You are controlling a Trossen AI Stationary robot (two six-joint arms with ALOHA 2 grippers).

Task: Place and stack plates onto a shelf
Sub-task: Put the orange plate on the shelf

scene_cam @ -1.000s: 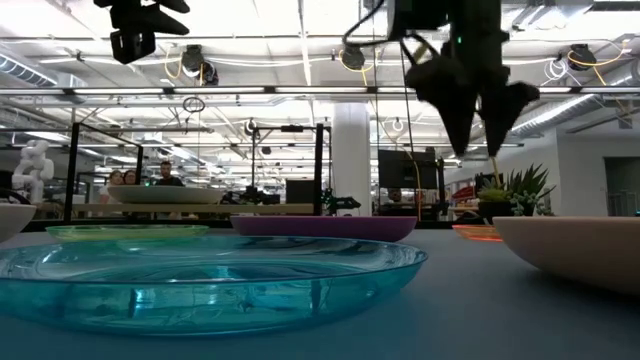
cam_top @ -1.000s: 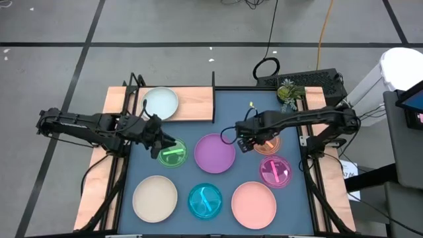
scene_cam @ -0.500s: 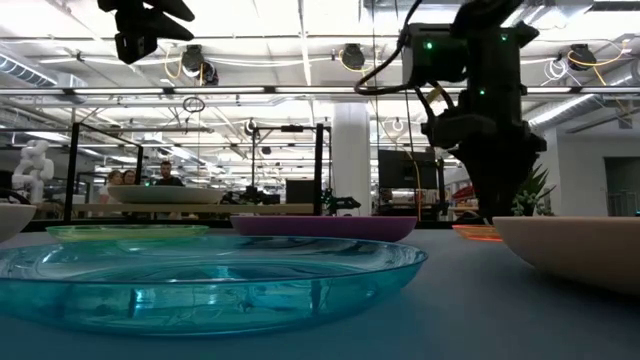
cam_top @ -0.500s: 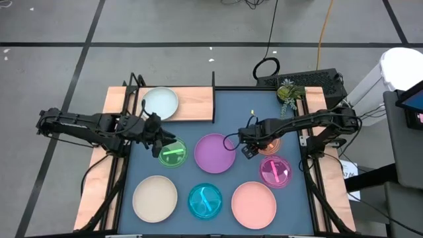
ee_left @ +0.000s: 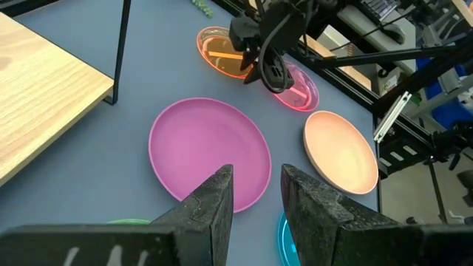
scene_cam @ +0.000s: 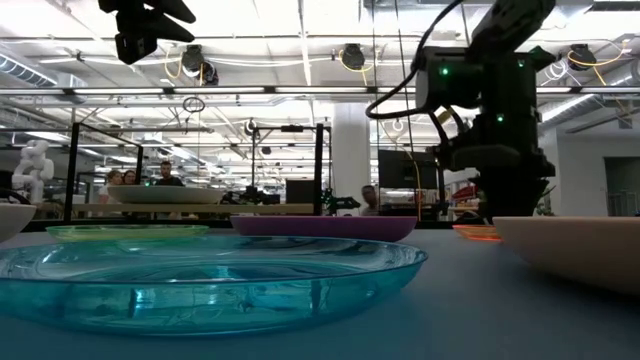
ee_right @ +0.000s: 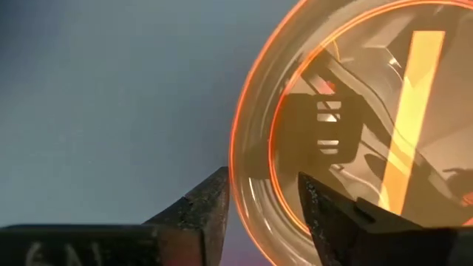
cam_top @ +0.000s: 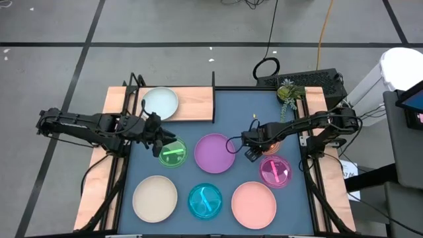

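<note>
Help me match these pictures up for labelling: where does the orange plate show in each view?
High view: orange plate, right of centre, partly under the right gripper.
Low view: thin orange sliver at right, below that arm.
Left wrist view: far side, beyond the purple plate.
Right wrist view: fills the frame, rim between the fingers.
Shared landmark: the purple plate, beside it, except in the right wrist view.

The dark blue tabletop is carrying seven plates: green, purple, orange, magenta, cream, teal and pink. The wooden shelf is sitting at its far left corner, bearing a pale blue-white plate.
</note>
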